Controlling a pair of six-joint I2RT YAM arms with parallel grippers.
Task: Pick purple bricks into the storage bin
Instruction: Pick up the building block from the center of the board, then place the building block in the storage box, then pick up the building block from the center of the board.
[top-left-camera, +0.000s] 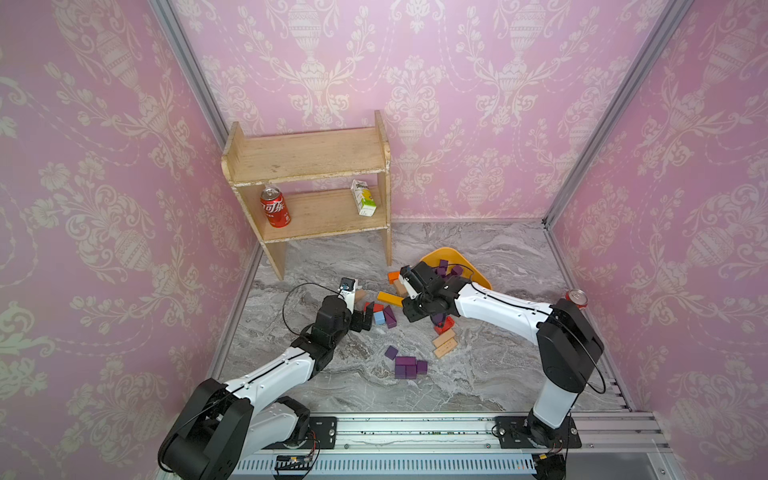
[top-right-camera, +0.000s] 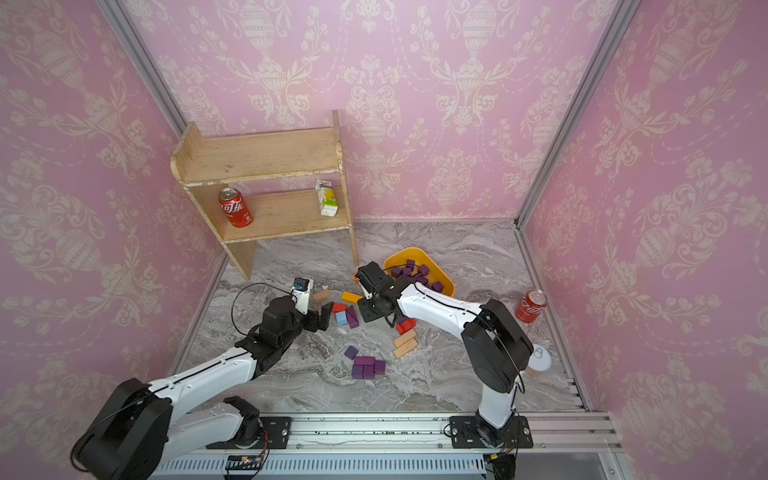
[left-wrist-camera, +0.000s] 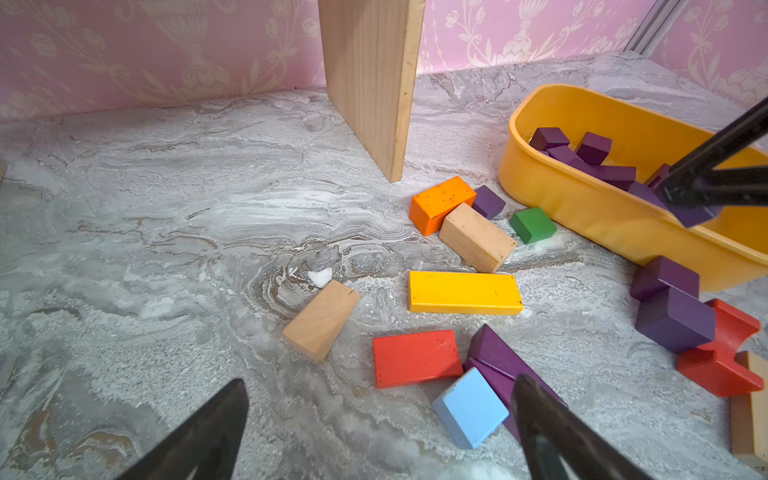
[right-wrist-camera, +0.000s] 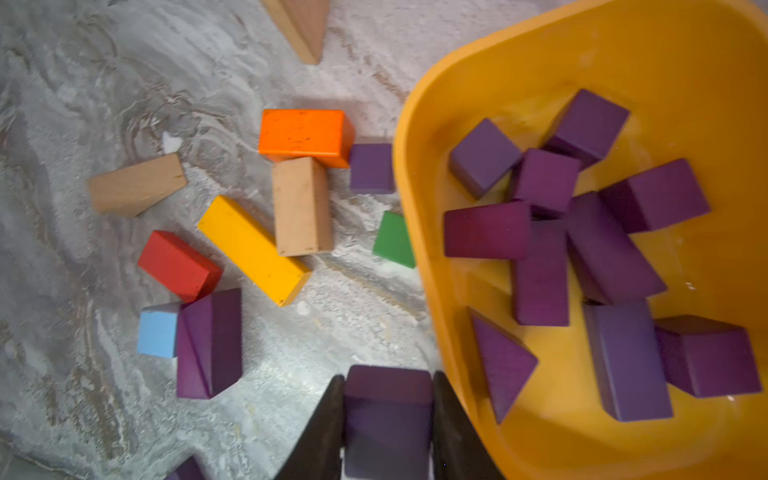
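The storage bin (right-wrist-camera: 582, 62), a yellow-orange tray, holds several purple bricks (right-wrist-camera: 544, 183); it also shows in both top views (top-left-camera: 449, 255) (top-right-camera: 409, 254). My right gripper (right-wrist-camera: 388, 386) is shut on a purple brick (right-wrist-camera: 388, 419), raised just outside the bin's rim. In the left wrist view that held brick (left-wrist-camera: 694, 214) hangs in front of the bin wall (left-wrist-camera: 582, 208). My left gripper (left-wrist-camera: 380, 380) stands open and empty, low over the table next to a purple wedge pair (left-wrist-camera: 498, 357). More purple bricks lie in a cluster (top-left-camera: 409, 365) nearer the front.
Orange (left-wrist-camera: 440, 201), yellow (left-wrist-camera: 465, 292), red (left-wrist-camera: 415, 357), blue (left-wrist-camera: 469, 407), green (left-wrist-camera: 532, 224) and tan (left-wrist-camera: 322, 320) blocks lie among the purple ones. A wooden shelf (top-left-camera: 307, 166) at the back holds a cola can (top-left-camera: 275, 212) and a carton (top-left-camera: 363, 198). Another can (top-right-camera: 531, 306) stands at the right.
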